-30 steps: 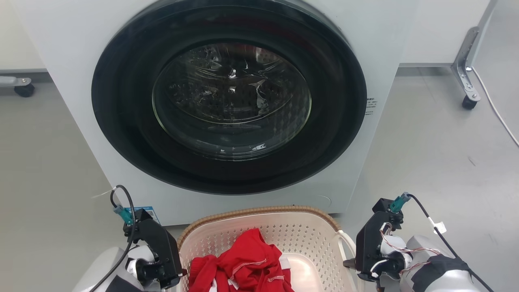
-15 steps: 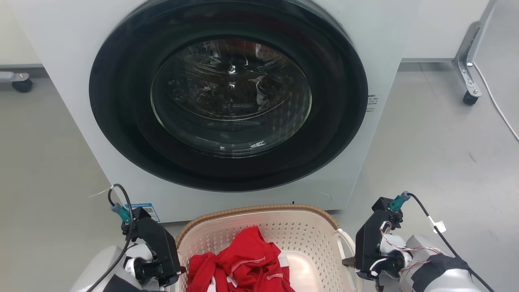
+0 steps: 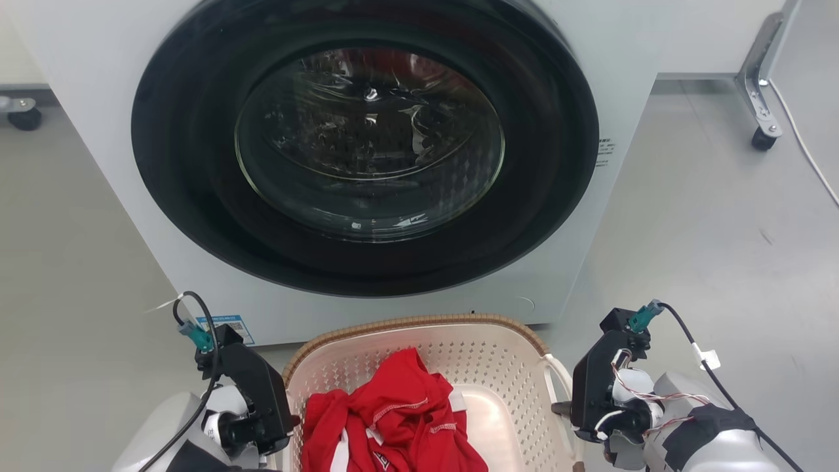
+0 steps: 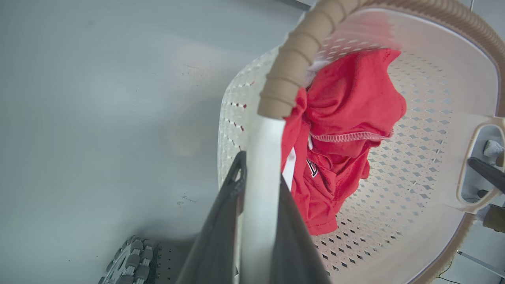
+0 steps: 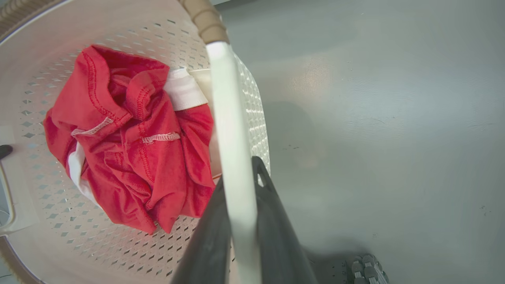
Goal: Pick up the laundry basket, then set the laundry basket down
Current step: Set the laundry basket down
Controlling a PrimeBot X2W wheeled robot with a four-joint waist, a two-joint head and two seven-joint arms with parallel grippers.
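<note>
Both the left gripper [image 4: 260, 169] and right gripper [image 5: 238, 171] pinch the laundry basket [image 3: 406, 323] by its white side handles [image 5: 230, 118].
Forearms [image 3: 727, 452] lie low at either side, dark fingers [image 4: 221, 221] pressed onto each handle bar. The basket is mouth-up just before the washing machine [image 3: 367, 164], a red garment [image 3: 393, 419] inside. Its near end is cut off, so its long axis is unclear.

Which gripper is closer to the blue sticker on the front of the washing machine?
Left. The left gripper, gripping the laundry basket on its left side, sits just below the blue sticker; the right gripper grips the opposite side, across the basket.
</note>
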